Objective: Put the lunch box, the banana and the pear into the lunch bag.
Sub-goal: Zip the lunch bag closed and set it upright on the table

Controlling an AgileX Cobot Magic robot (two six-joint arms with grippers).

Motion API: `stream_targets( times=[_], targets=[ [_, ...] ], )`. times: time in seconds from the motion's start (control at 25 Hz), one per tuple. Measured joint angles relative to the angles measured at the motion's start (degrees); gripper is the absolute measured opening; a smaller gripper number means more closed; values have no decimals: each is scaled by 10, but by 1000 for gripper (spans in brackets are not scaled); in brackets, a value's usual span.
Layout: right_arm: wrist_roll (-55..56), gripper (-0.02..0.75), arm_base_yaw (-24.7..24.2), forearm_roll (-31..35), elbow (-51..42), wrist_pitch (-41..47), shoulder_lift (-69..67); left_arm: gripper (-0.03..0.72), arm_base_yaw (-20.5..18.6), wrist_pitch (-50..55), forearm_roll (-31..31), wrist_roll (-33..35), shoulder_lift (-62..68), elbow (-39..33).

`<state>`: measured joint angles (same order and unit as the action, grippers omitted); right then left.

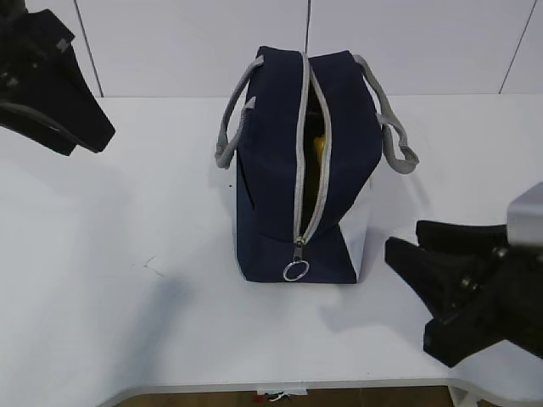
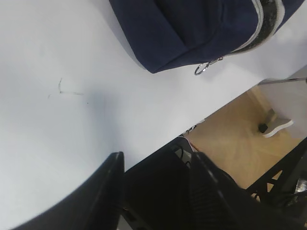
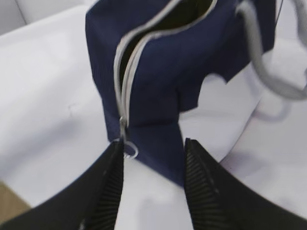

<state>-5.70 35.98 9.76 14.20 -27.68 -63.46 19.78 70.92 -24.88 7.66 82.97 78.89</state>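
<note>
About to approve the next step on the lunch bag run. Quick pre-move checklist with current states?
1. lunch bag upright on the table: ok.
2. Zipper open along the top, ring pull at the near end: ok.
3. Contents: something yellow shows through the opening; whether lunch box, banana and pear are all inside: cannot tell.
4. left gripper open, empty, clear of the bag: ok.
5. right gripper open and empty, jaws off to the right of the bag, clear of it: ok.
6. No task items left out on the visible table: ok.
</note>
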Motion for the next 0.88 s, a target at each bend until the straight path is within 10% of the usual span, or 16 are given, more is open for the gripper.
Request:
stream_targets(
  times=[0.44, 0.88],
  targets=[
    [136, 343, 0, -167, -3, -142, -177, 328, 0, 0, 0, 0, 0, 0],
    [143, 342, 0, -182, 19, -315, -380, 322, 0, 0, 0, 0, 0, 0]
  ],
)
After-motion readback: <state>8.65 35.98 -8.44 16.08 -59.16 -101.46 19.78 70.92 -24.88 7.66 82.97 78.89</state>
